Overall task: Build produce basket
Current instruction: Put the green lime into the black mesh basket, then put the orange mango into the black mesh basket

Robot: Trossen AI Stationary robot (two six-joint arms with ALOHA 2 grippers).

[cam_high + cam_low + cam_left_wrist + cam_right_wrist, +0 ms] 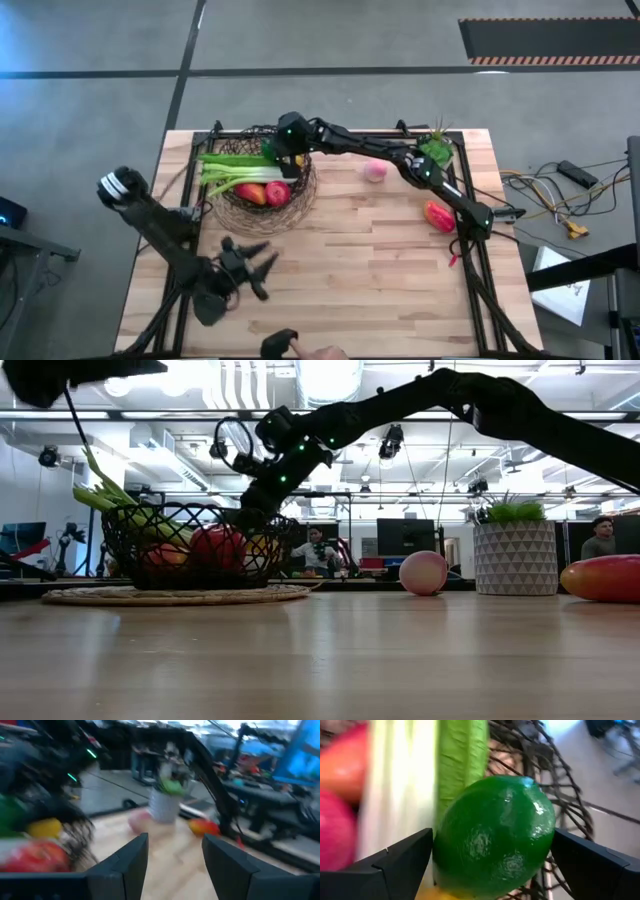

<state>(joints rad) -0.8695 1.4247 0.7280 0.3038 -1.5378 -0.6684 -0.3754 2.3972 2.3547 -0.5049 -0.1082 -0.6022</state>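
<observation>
From the high view I had the right gripper [290,152] over the basket [232,208], left of centre in the frame, with the celery [238,175] and tomato [277,193] already inside. The peach [375,171] and mango [438,215] lay on the table [360,270] to the right. The left gripper [262,268] was moving fast at lower left, its jaws partly apart and empty.

In the low view the basket [190,550] showed as open dark wire mesh on a flat woven mat [175,596], the peach [423,572] round and matte.

The left wrist view was too blurred to add much.

In the right wrist view the glossy, pebbled lime [495,835] sat between the right jaws, which stood at their widest; I couldn't tell whether they touched it. I judged the release was best done low over a free gap beside the celery [400,795], then lifting straight up so the lime wouldn't roll against the rim.
</observation>
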